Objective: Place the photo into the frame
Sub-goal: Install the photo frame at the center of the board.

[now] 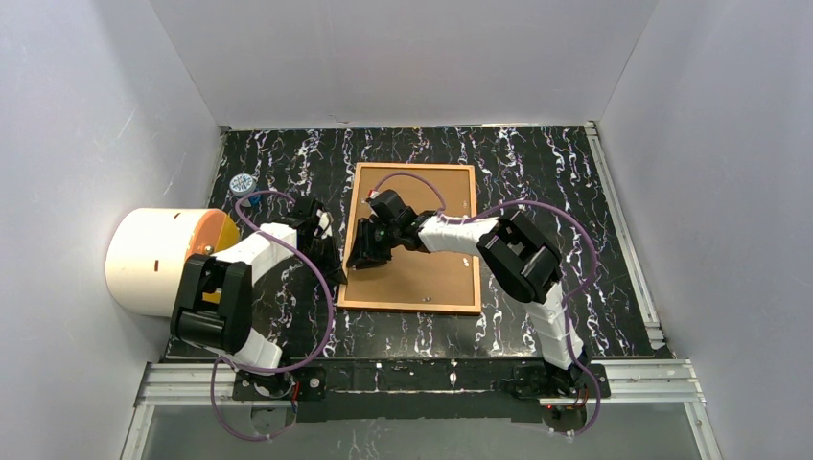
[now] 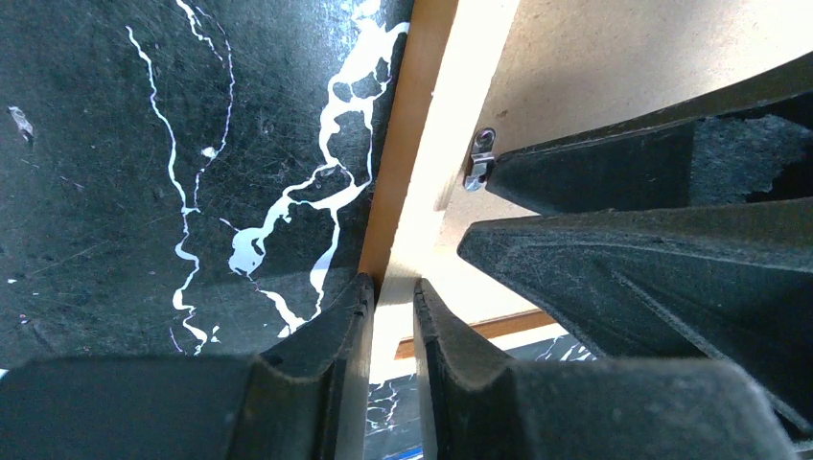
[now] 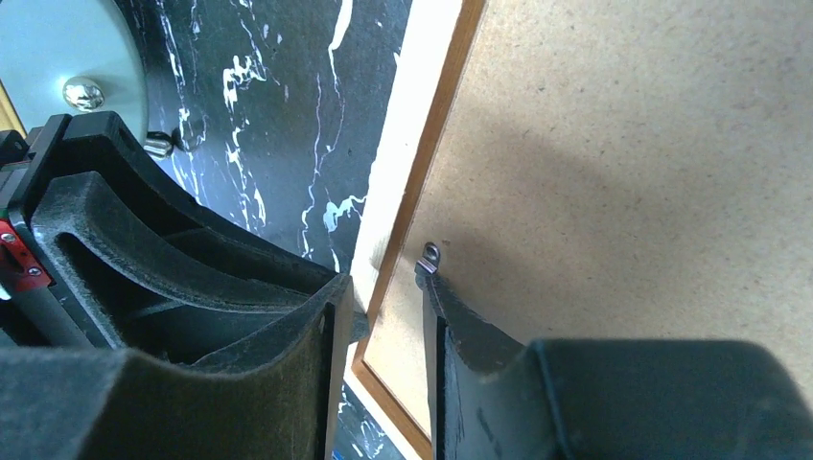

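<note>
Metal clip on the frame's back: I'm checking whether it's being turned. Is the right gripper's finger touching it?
Touching. In the right wrist view a fingertip of the right gripper meets the clip with no gap; the left wrist view agrees.

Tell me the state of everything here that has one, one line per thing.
frame: lying flat, back up.
backing board: seated inside the frame.
left gripper: fingers astride the frame's left rail, narrow gap; grip unclear.
right gripper: over the backing board, a fingertip at the metal tab; grip unclear.
metal tab: at the board's left edge, by the right gripper's fingertip.
photo: not in view.
</note>
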Controlling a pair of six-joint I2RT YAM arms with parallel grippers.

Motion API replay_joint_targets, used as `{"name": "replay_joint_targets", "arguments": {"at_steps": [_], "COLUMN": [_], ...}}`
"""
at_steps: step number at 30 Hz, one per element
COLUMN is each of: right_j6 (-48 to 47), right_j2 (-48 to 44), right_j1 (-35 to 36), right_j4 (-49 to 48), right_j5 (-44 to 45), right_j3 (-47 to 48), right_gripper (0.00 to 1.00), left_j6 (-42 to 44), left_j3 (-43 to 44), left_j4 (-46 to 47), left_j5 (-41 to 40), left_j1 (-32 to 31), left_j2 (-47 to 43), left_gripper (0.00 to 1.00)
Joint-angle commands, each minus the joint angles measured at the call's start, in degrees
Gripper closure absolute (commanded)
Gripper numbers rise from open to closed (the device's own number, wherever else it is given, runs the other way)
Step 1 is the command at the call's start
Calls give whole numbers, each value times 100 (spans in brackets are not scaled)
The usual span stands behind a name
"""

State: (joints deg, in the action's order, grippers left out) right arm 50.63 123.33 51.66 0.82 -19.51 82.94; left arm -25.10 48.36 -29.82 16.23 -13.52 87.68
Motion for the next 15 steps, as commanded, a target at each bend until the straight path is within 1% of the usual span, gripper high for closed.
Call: {"name": "replay_joint_targets", "arguments": {"at_steps": [1,4,7,15], "right_j6": [-192,-130,87,571], "right_j2": [245,289,314,212], "right_j1": [65,71,72,66], "right_j4": [-251,-415,-781,-1564], "right_j5": [274,256,310,401], "right_j3": [-104,-146,-334,-747], "right_gripper": [58,56,55,55], "left_j6": [95,72,42,-79], "left_j3": [-156,-175,-203,-278], "left_j4": [-319,-297,-276,-222], "left_j5": [-138,-104,-73,38], "left_j1": [22,24,16,18], "left_j2": [12,19,30,46], "left_gripper": [88,88,89,90]}}
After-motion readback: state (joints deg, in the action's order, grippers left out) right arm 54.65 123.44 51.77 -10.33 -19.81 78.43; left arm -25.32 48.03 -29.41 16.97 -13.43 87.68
